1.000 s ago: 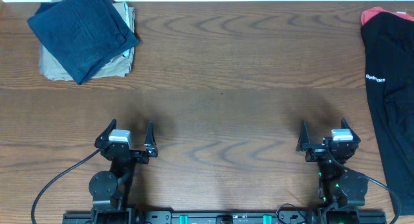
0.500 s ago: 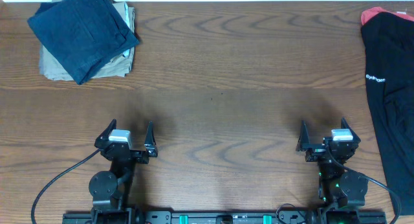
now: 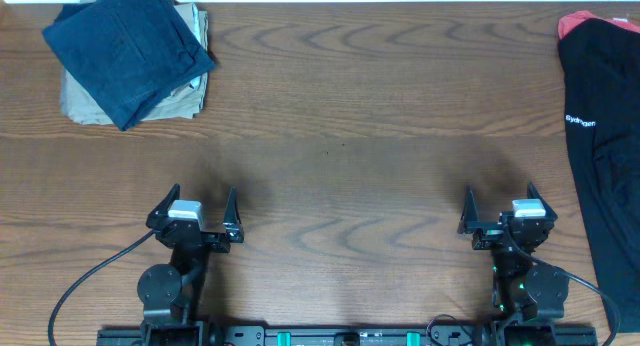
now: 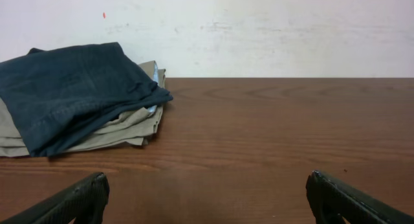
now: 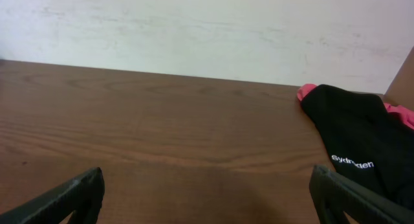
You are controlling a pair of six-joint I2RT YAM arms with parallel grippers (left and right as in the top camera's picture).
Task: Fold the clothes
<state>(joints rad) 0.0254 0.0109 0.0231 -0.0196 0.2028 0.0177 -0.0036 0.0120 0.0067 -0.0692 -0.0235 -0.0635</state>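
The dark navy-blue shorts [image 3: 128,48] lie folded at the table's far left corner, on top of a folded khaki-beige garment [image 3: 190,91]. They also show in the left wrist view [image 4: 71,88], with the khaki garment [image 4: 123,130] under them. My left gripper [image 3: 196,208] is open and empty near the front edge, far from the shorts; its fingertips show in the left wrist view [image 4: 207,195]. My right gripper [image 3: 503,208] is open and empty at the front right, also seen in the right wrist view [image 5: 207,191].
A black garment with small white lettering [image 3: 600,136] lies along the right edge, with a red piece [image 3: 572,22] at its far end; it also shows in the right wrist view [image 5: 362,140]. A pale wall [image 4: 259,30] stands behind the wooden table [image 3: 350,136].
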